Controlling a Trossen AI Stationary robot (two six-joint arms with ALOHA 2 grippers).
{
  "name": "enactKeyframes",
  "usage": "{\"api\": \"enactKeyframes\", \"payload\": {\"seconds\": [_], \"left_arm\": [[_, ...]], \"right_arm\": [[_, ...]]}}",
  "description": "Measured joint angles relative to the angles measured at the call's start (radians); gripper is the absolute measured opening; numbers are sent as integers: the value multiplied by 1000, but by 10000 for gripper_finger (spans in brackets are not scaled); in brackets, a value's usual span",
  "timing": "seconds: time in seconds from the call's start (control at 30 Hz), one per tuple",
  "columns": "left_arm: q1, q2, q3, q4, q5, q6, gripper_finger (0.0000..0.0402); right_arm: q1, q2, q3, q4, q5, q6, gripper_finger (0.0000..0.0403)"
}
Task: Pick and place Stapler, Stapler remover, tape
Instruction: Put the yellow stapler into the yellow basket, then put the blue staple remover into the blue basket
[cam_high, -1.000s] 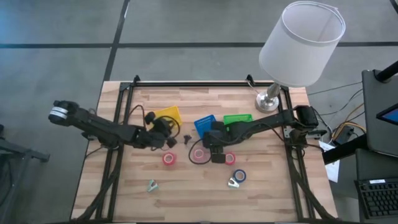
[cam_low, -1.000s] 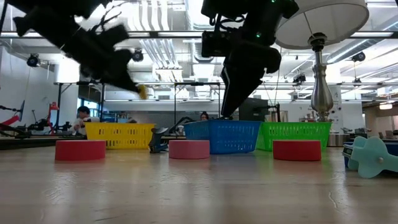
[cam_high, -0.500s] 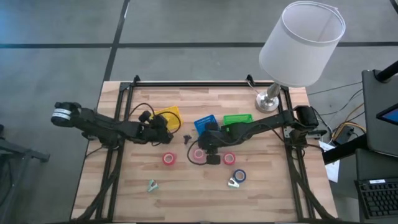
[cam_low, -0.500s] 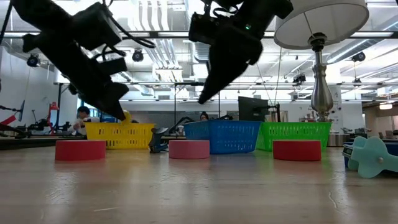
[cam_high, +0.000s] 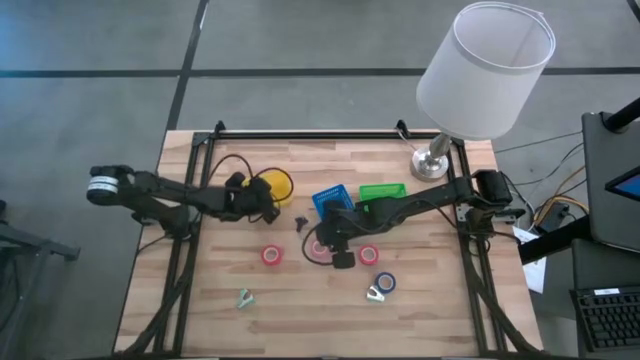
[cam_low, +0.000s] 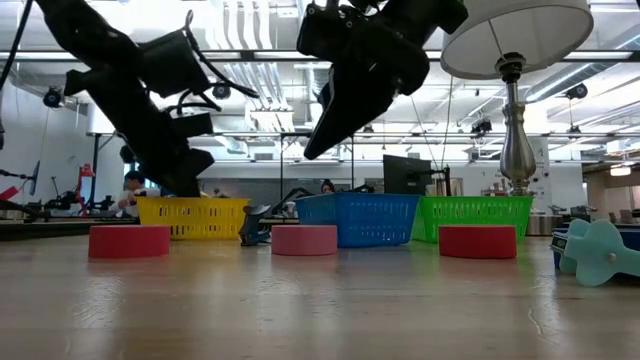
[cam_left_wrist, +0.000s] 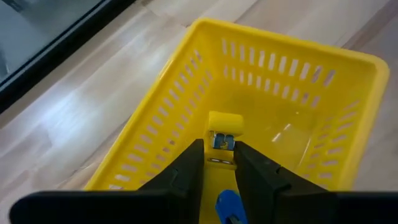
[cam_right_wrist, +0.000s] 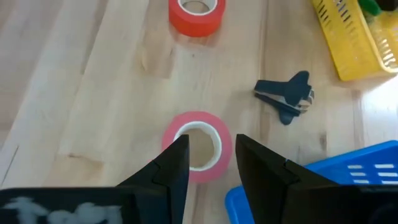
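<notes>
**A:** Left gripper (cam_left_wrist: 216, 163) first: what is it carrying? It hangs over the yellow slotted plastic basket (cam_high: 277, 184), left of centre in the high view.

**B:** Its fingers are closed narrowly on a yellow stapler (cam_left_wrist: 224, 129), whose long axis runs straight out between them and tips down into the basket's open mouth. The stapler sits above the basket floor, not on it. My reading is that only a release is left there.

**A:** And going by size, what else is on the wooden slat table (cam_high: 440, 310)?

**B:** A white-shaded lamp (cam_high: 484, 70) at the upper right of the high view, then a blue basket (cam_high: 329, 198) and a green basket (cam_high: 381, 190) beside the yellow one. In front of those lie the tape rolls: a red one (cam_high: 272, 255) at centre-left, a pink one (cam_right_wrist: 196, 147) in the middle, another red (cam_high: 369, 254) to its right, and a blue one (cam_high: 385, 283) lower right. A small dark staple remover (cam_right_wrist: 286, 96) lies between the yellow and blue baskets.

**A:** Right gripper (cam_right_wrist: 211, 163)?

**B:** Empty, fingers parted moderately, raised clear of the table with the arm reaching in from the right edge. The pink roll lies flat directly beyond the fingertips, its hole facing up, framed in the gap. That arm is plainly the nearer one to it; I judge a straight descent would straddle the ring.
</notes>
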Motion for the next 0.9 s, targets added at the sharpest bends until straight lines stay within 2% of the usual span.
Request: {"api": "enactKeyframes", "payload": {"seconds": [0.37,0.6,0.73,0.9], "left_arm": [[19,0,0,53,27,95,183],[14,-7,20,235,38,212,192],[-9,-18,73,246,127,224,187],[-84,-18,115,271,328,244,181]], "right_arm": [[0,0,0,6,0,0,121],[0,0,0,6,0,0,125],[0,0,-2,5,1,2,119],[0,0,-3,6,1,2,114]]}}
